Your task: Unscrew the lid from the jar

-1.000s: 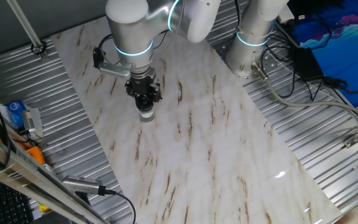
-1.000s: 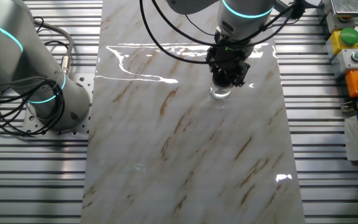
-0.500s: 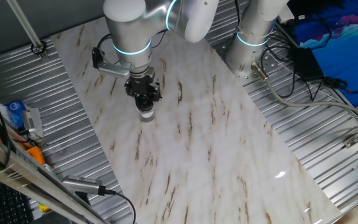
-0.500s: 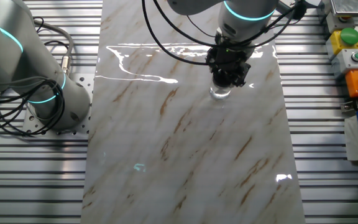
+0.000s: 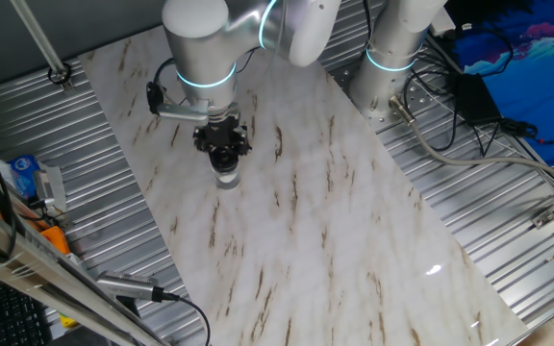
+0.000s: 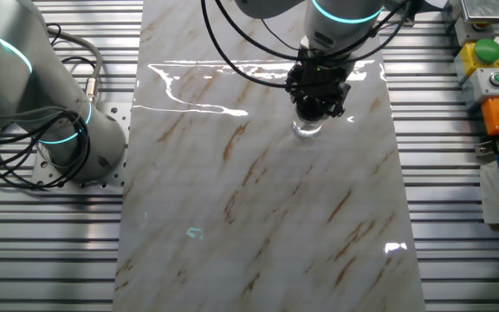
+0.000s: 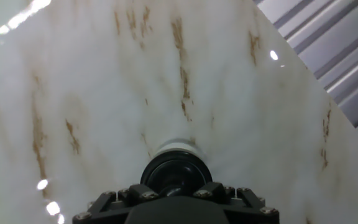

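My end effector (image 5: 222,154) points straight down over the jar (image 5: 225,176), which stands upright on the marble-patterned surface (image 5: 306,231), near that surface's long edge beside the ribbed metal decking (image 5: 94,183) and toward the end where the second arm's base (image 5: 392,67) stands. In the other fixed view my end effector (image 6: 316,106) covers the jar's top, so only the clear, whitish lower body of the jar (image 6: 308,130) shows beneath it. In the hand view the black lid (image 7: 176,176) sits on the jar (image 7: 178,148), just ahead of my end effector's body (image 7: 176,208). My fingers reach down around the lid, but none of the views shows the tips plainly, so I cannot tell whether they are closed on it or parted. The lid sits level on the jar.
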Robot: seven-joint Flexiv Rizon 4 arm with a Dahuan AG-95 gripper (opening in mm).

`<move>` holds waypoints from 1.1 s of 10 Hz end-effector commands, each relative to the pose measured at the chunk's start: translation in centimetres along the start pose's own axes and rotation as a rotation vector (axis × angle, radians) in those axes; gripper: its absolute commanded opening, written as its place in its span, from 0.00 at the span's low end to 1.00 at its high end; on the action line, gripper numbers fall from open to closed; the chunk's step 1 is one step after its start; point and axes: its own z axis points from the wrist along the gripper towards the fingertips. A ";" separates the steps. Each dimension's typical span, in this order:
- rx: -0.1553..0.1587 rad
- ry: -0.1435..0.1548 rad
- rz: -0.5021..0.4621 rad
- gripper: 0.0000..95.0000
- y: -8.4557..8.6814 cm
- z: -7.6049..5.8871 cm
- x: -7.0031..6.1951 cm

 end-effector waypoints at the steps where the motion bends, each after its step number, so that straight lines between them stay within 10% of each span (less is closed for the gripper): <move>1: 0.009 0.009 -0.089 0.00 0.0 0.1 0.0; 11: 0.021 0.042 -0.459 0.00 0.0 0.2 -0.1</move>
